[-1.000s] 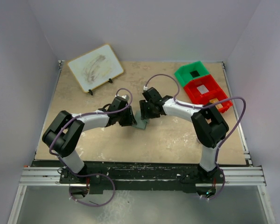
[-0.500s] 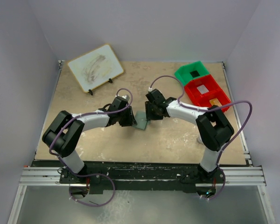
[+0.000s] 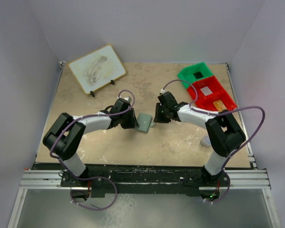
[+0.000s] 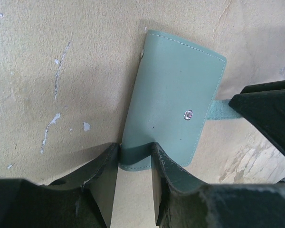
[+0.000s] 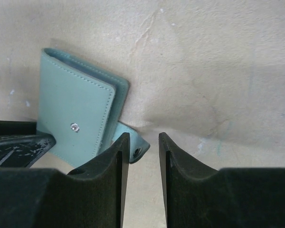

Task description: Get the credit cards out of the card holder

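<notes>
- Near the centre of the top view, the card holder [image 3: 145, 122] is seen lying flat on the table [image 3: 147, 90], between the two hands.
- It is folded shut with the grey-green outside facing up. A snap stud [image 4: 188, 114] shows on the top face.
- Just left of it in the top view, the left hand [image 3: 134, 123] is closed onto the holder.
- In the left wrist view, the lower left edge of the card holder [image 4: 173, 99] is pinched in the left hand [image 4: 134, 152], with contact on both fingers.
- Just right of it in the top view, the right hand [image 3: 156, 120] is seen with its fingers narrowly apart and nothing clamped.
- In the right wrist view, bare table is seen through the gap of the right hand [image 5: 142, 142].
- A closure strap [image 5: 138, 146] sticks out from the lower right side of the card holder [image 5: 78, 114]. Its snap end lies just beside the inner face of the frame-left finger. Contact cannot be told.
- In the left wrist view, the closure strap [image 4: 221, 107] runs right from the holder to the dark right-hand finger at the frame's right edge.
- At the upper right of the top view, a green bin [image 3: 195, 73] and a red bin [image 3: 211, 95] are set touching each other, well apart from the holder.
- At the upper left, a pale board [image 3: 96, 69] is propped on a stand.
</notes>
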Robot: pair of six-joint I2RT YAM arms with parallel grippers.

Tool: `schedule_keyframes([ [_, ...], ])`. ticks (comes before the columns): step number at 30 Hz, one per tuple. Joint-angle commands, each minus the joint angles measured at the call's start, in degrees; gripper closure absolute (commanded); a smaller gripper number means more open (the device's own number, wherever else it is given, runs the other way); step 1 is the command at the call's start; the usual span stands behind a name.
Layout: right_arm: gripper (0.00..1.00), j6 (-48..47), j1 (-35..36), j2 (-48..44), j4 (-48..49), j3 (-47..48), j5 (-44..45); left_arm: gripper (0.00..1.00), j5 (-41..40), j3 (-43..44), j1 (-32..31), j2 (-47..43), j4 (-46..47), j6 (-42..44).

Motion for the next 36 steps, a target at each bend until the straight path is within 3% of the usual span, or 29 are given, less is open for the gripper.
schedule_keyframes([
  [1,0.68,3.55,-0.22,-2.89,7.78,-2.54,-5.75,0.7,-1.95,0.32,-0.13,-1.09,-4.58,1.33],
  [13,0.79,8.56,-1.59,-3.4,13.53,-7.51,-8.22,0.7,-2.12,0.42,-0.14,-2.11,-5.1,1.32],
  [22,1.0,4.26,-1.6,-4.67,13.06,-6.49,-8.52,0.68,-2.17,0.34,-0.14,-3.1,-4.7,1.1],
  [26,1.0,1.33,-1.6,-8.37,15.83,-7.09,-10.95,0.62,-4.92,-1.14,-0.1,-6.3,-3.23,0.43],
  [28,1.0,0.4,-1.56,-9.84,20.39,-8.13,-13.08,0.55,-6.49,-2.61,-0.14,-8.79,-1.35,-0.96],
  [31,1.0,1.12,-1.32,-11.48,26.43,-10.39,-19.66,0.53,-7.17,-4.11,-0.14,-11.13,1.03,-2.76],
  [36,1.0,-0.41,-0.96,-11.63,27.39,-9.71,-24.72,0.47,-8.77,-6.03,-0.14,-14.76,2.67,-3.74],
])
